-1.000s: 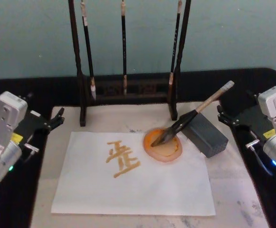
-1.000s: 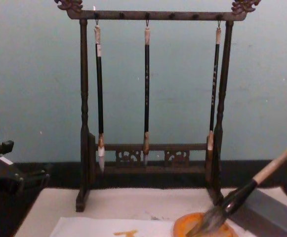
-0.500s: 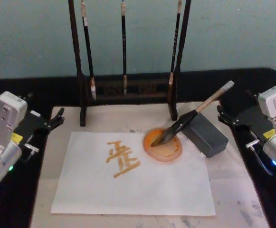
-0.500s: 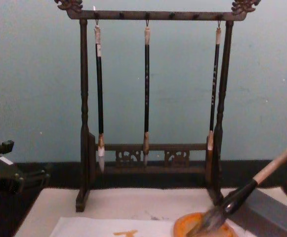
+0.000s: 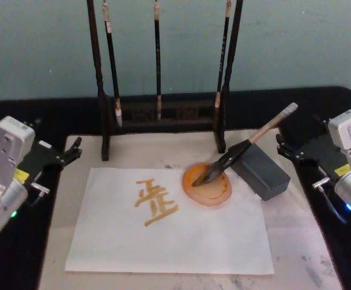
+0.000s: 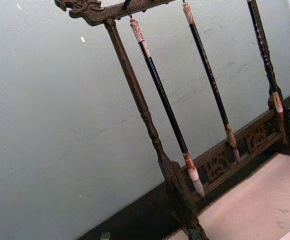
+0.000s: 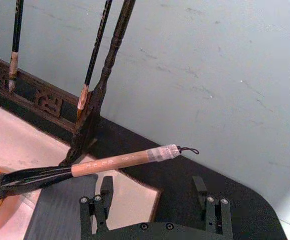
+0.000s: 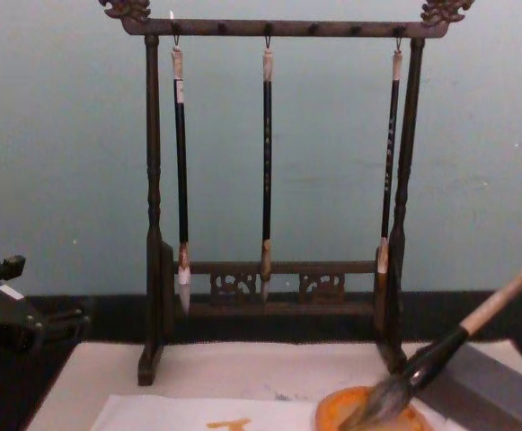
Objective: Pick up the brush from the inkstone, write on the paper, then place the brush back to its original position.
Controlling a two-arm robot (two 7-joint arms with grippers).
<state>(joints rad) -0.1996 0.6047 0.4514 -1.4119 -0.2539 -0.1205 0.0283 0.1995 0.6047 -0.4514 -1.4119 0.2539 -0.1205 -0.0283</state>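
The large thick calligraphy brush (image 5: 244, 145) with the bushy grey tuft lies free of both grippers. Its bristles rest in the round shallow orange inkstone (image 5: 188, 182). Its black lower handle leans on the top edge of the grey rectangular block (image 5: 263, 172), and the pale beige upper handle slants up and back toward the robot's right.

The right gripper (image 5: 281, 147) sits over the black tabletop (image 5: 42, 112), just off the right edge of the cream-coloured mat (image 5: 296, 241). It is near the brush's pale end but apart from it. In the right wrist view the brush (image 7: 85, 170) lies crosswise beyond the right gripper (image 7: 152, 186). There the jaws stand spread with nothing between them, and the small dark loop cord hangs clear of both fingers (image 7: 105, 192).

The left gripper (image 5: 72, 151) rests at the mat's left edge, across the white paper (image 5: 163, 241) from the brush and well apart from it. Its jaws also look released (the chest view shows its two fingers (image 8: 67, 319) set apart, holding nothing).

The paper lies flat on the mat and carries an orange brush-written character left of the inkstone, whose rim overlaps the sheet's back-right corner. Behind the mat stands the dark wooden brush rack (image 8: 153, 224), with three thin black brushes hanging from its top bar.

Against the frames from a second and half a second ago, nothing tells a change. The brush keeps the same lean in the dish, the paper and its mark match, and both grippers sit where they were with the same spread.
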